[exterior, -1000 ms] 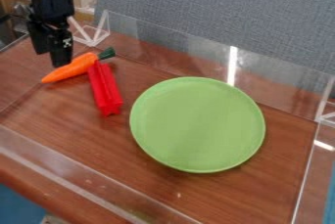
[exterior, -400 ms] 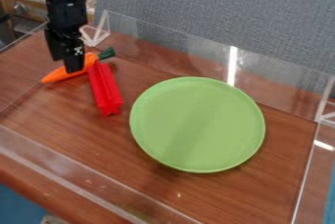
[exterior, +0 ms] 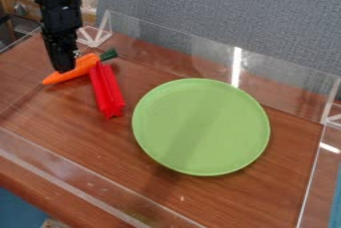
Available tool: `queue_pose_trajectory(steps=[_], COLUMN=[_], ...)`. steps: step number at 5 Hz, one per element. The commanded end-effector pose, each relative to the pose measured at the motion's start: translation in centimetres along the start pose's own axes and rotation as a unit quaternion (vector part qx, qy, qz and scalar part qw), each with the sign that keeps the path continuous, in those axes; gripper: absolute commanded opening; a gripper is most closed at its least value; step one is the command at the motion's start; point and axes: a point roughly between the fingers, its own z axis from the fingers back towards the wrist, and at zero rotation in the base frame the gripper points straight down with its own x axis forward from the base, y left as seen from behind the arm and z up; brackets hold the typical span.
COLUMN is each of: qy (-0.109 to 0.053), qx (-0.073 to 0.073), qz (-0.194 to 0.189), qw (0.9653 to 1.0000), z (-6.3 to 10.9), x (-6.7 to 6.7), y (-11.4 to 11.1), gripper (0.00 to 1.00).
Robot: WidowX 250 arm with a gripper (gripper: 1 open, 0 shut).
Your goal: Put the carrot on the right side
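1. While the table [exterior: 60, 122] awaits its rearrangement, the green plate [exterior: 200, 127] lies flat toward the right of the view, with the carrot not beside it; the right side is the task's goal, and that placement is undone.

2. Left of the plate and apart from it, the red stick [exterior: 108, 90] lies on the table, pointing toward the camera. It appears to play no part in the job.

3. Just beyond the stick's far end, the carrot [exterior: 87, 63] rests at the far left, its dark green stem pointing right and its orange tip left. The reach is made; a clear lift and the carry to the right side remain, which puts the job, by judgement, in its early stage.

4. At the carrot's orange body, the black claw [exterior: 64, 68] points down with its fingers drawn together. Whether they pinch the carrot cannot be told.

5. Behind it, the arm [exterior: 55, 3] descends nearly upright from the top left corner.
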Motion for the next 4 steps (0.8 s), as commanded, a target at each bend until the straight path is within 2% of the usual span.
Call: queue_pose_trajectory(steps=[1,2,3,4], qy=[-0.031,-0.038,-0.039,-0.037], qx=[0.015,0.008,0.010,0.012], qz=[0.040,0.067,0.090,0.107], qw=[0.9986,0.9970,0.9951,0.9934], z=[2.5,3.5,3.9,4.3], x=[-0.8,-0.4,0.0,0.5], y=[-0.1,0.1,0.3,0.5], gripper=[1.00,1.00,0.00,0.00])
